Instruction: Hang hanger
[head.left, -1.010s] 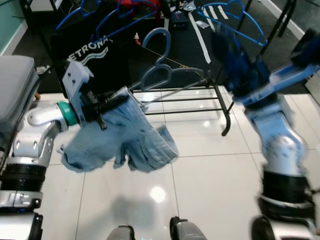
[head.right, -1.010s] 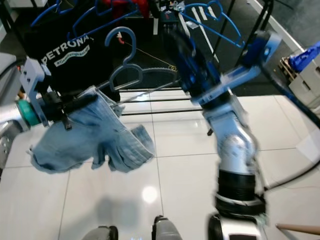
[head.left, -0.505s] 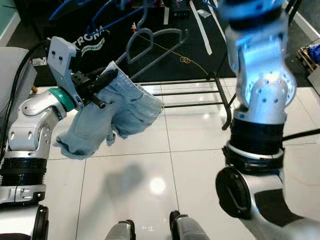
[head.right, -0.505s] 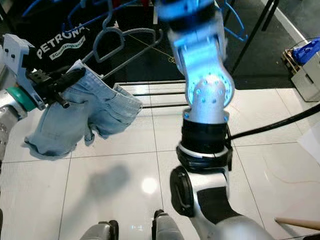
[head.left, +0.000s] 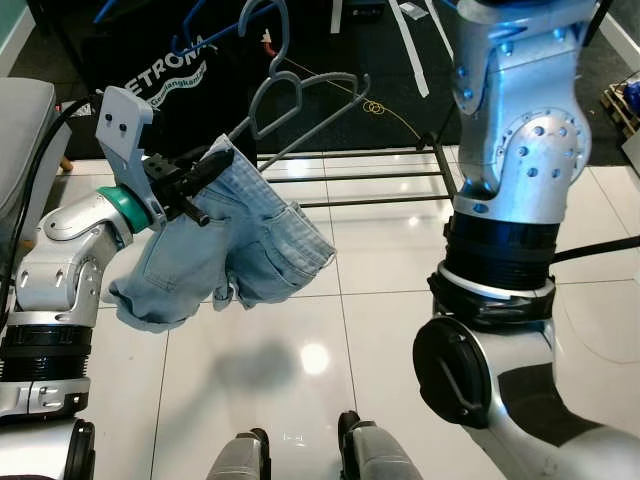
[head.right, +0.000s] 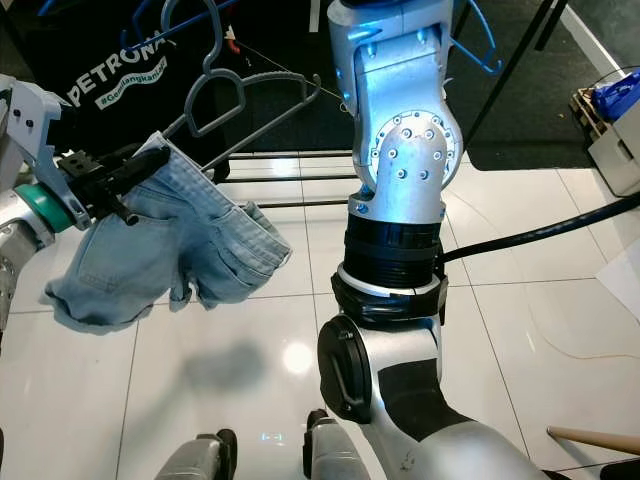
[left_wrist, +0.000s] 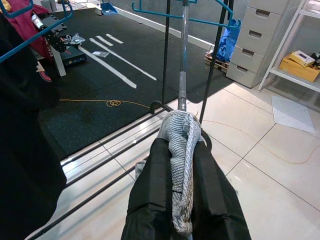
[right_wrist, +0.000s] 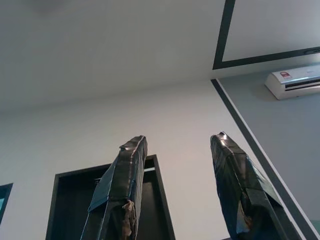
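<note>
The left hand (head.left: 190, 178) was pinched on the waistband of the denim shorts (head.left: 235, 250), which hung from the grey hanger (head.left: 300, 100); its hook stood just under the blue hangers on the rack (head.left: 400, 180). The right hand (right_wrist: 175, 195) pointed at the ceiling, fingers spread (holding nothing). Judgement: the hook should be raised clear above the rail, then lowered squarely, keeping the grip firm.

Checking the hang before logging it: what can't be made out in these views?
- Grey hanger: hook tip cut by the left eye view's top edge; rail contact unseen.
- Left gripper: clamps denim shorts; the cloth hides the hanger bar.
- Right gripper: open, pointing at the ceiling.
</note>
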